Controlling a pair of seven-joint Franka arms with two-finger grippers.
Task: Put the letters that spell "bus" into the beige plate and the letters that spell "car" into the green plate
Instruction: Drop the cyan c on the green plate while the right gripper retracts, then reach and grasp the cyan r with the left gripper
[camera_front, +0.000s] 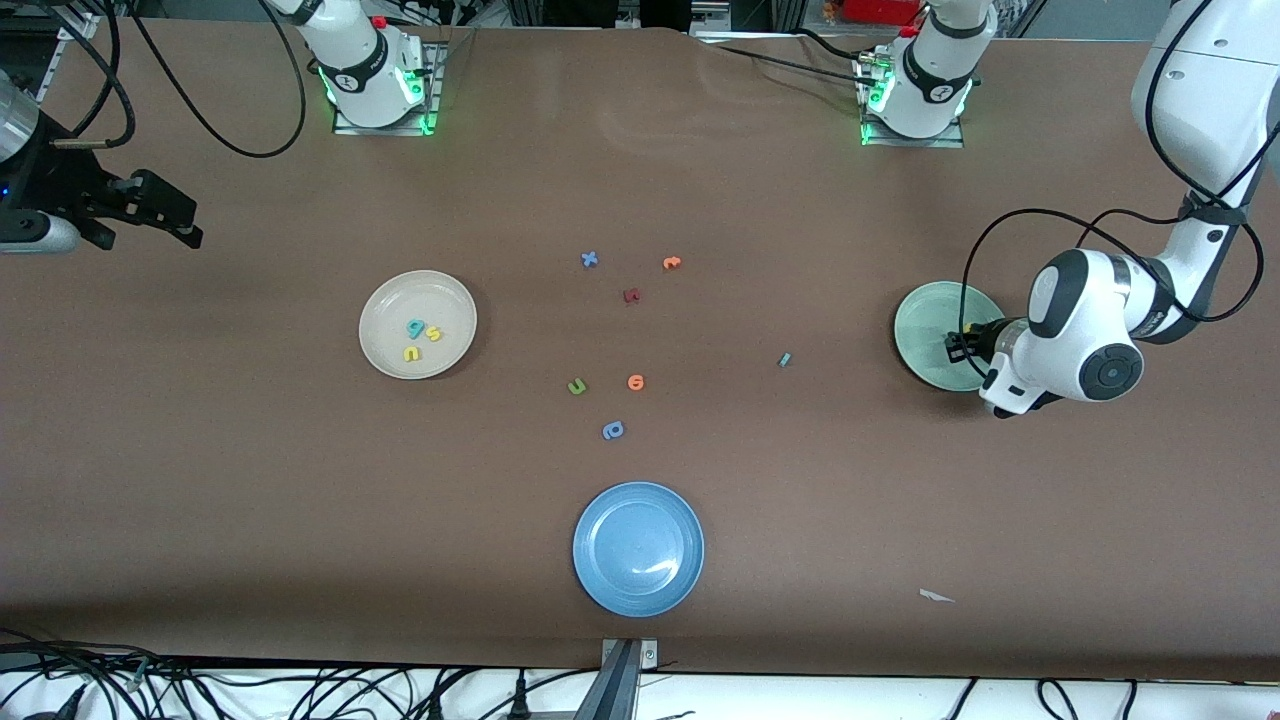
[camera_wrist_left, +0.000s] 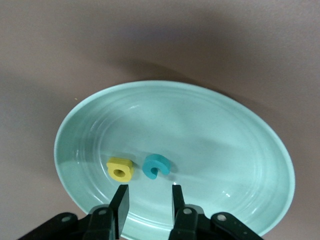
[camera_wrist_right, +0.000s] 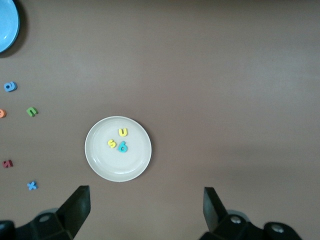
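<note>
The beige plate (camera_front: 385, 310) (camera_wrist_right: 107, 162) holds a teal "b" (camera_front: 415, 328), a yellow "s" (camera_front: 433, 334) and a yellow "u" (camera_front: 412, 353). Inside the green plate (camera_front: 925, 310) (camera_wrist_left: 210, 135) lie a yellow "a" (camera_wrist_left: 120, 169) and a teal "c" (camera_wrist_left: 156, 166). My left gripper (camera_front: 958, 345) (camera_wrist_left: 148, 197) hangs low over that plate, open, with nothing between its fingers. A thin teal "r" (camera_front: 785, 360) lies on the table between the green plate and the loose letters. My right gripper (camera_front: 165, 225) (camera_wrist_right: 146, 200) waits high over the right arm's end of the table, open and empty.
A blue plate (camera_front: 638, 548) sits near the front edge. Loose letters lie mid-table: blue "x" (camera_front: 589, 259), orange (camera_front: 671, 263), dark red (camera_front: 631, 295), green "u" (camera_front: 577, 387), orange (camera_front: 635, 382), blue rounded (camera_front: 613, 430). A white scrap (camera_front: 935, 596) lies near the front.
</note>
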